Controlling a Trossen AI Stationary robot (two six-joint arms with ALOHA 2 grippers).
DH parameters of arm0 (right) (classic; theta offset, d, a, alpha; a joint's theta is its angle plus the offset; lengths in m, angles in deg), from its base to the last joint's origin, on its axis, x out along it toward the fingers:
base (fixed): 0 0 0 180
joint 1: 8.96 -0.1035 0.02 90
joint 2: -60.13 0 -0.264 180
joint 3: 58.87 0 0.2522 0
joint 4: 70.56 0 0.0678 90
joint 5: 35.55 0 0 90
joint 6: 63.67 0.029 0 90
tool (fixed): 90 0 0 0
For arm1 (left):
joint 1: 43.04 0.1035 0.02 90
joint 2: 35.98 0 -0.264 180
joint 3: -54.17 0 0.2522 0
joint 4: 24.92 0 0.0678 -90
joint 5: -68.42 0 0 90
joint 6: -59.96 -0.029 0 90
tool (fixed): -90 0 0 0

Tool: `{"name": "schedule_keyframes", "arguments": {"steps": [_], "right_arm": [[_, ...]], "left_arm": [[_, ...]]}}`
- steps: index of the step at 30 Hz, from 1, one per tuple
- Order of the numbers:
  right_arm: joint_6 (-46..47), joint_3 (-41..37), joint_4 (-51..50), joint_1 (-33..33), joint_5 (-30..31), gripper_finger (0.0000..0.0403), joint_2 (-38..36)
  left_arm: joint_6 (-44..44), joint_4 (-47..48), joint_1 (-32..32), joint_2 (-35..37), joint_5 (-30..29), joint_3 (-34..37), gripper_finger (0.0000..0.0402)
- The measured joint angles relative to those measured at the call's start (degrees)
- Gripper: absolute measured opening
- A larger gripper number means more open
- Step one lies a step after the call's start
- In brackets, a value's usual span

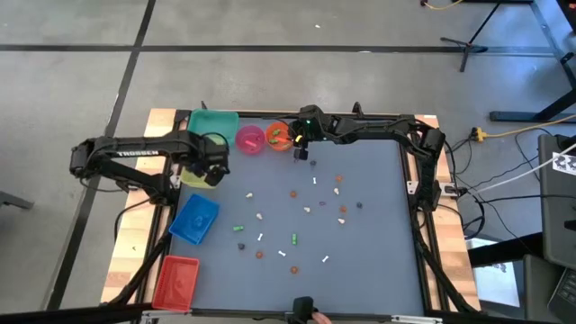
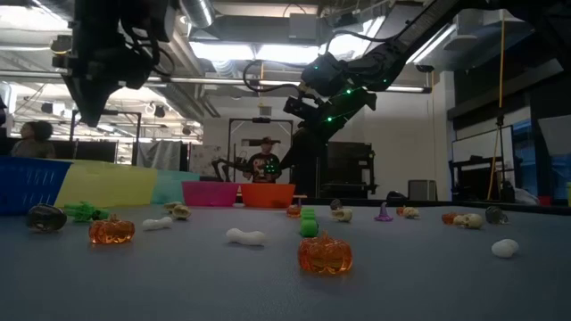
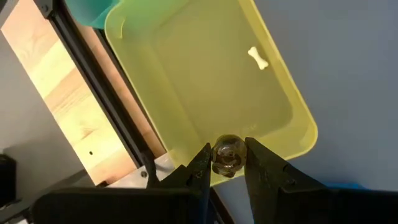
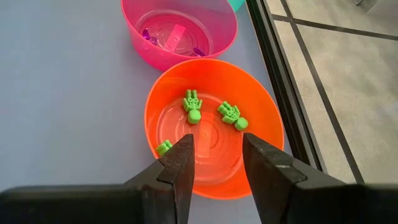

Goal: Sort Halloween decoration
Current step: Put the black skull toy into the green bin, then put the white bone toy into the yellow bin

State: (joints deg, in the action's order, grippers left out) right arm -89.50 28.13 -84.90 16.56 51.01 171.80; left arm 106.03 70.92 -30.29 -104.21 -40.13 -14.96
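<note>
A small dark round trinket (image 3: 228, 155) sits pinched between the fingers of the left gripper (image 3: 226, 163), which is closed on it and hangs above the near rim of the yellow bin (image 3: 186, 74). Inside that bin, ahead of the gripper, lies one white bone (image 3: 257, 58). Beside the yellow bin are a teal bin (image 1: 212, 124) and a blue bin (image 1: 194, 219), with a red bin (image 1: 175, 280) farther off.

The right gripper (image 4: 217, 163) hangs with its fingers apart and nothing between them, directly over the orange bowl (image 4: 261, 118). Below it in the bowl lie green skeleton figures (image 4: 193, 107). Just beyond is the pink bowl (image 4: 224, 28), holding purple pieces (image 4: 148, 36).

Many more tiny trinkets (image 1: 295, 216) in white, orange, green and dark lie scattered across the table (image 1: 378, 261), well apart from both grippers.
</note>
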Motion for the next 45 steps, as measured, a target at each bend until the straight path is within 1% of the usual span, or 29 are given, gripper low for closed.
{"name": "schedule_keyframes", "arguments": {"steps": [6, 17, 23, 27, 31, 34, 38, 45], "right_arm": [[0.01, 0.00, -0.01, 0.00, -0.61, 0.0135, 0.00], [0.01, 0.00, 0.01, -0.04, -0.63, 0.0135, 0.00], [0.01, 0.00, 0.01, -0.04, -0.63, 0.0135, 0.00], [0.01, 0.00, -0.01, -0.02, -0.63, 0.0135, 0.00], [0.01, 0.00, -0.01, -0.02, -0.63, 0.0135, 0.00], [0.01, 0.00, 0.01, -0.02, -0.65, 0.0135, 0.00], [0.01, 0.00, -0.01, 0.00, -0.66, 0.0135, 0.00], [0.01, 0.00, 0.01, 0.00, -0.66, 0.0135, 0.00]], "left_arm": [[-6.43, -7.18, 5.46, 0.00, -0.26, 0.00, 0.0057], [-23.41, -32.12, 21.51, 0.00, -0.51, -0.02, 0.0057], [-28.62, -41.16, 28.91, 0.00, -0.59, -0.02, 0.0057], [-28.70, -43.46, 31.47, 0.00, -1.21, -0.02, 0.0057], [-28.77, -43.38, 32.69, 0.00, -4.01, -0.02, 0.0061], [-28.98, -43.36, 33.25, 0.00, -4.94, -0.02, 0.0074], [-31.59, -43.35, 33.65, 0.00, -4.96, -0.02, 0.0098], [-31.67, -43.33, 33.65, 0.00, -4.96, -0.02, 0.0137]]}}
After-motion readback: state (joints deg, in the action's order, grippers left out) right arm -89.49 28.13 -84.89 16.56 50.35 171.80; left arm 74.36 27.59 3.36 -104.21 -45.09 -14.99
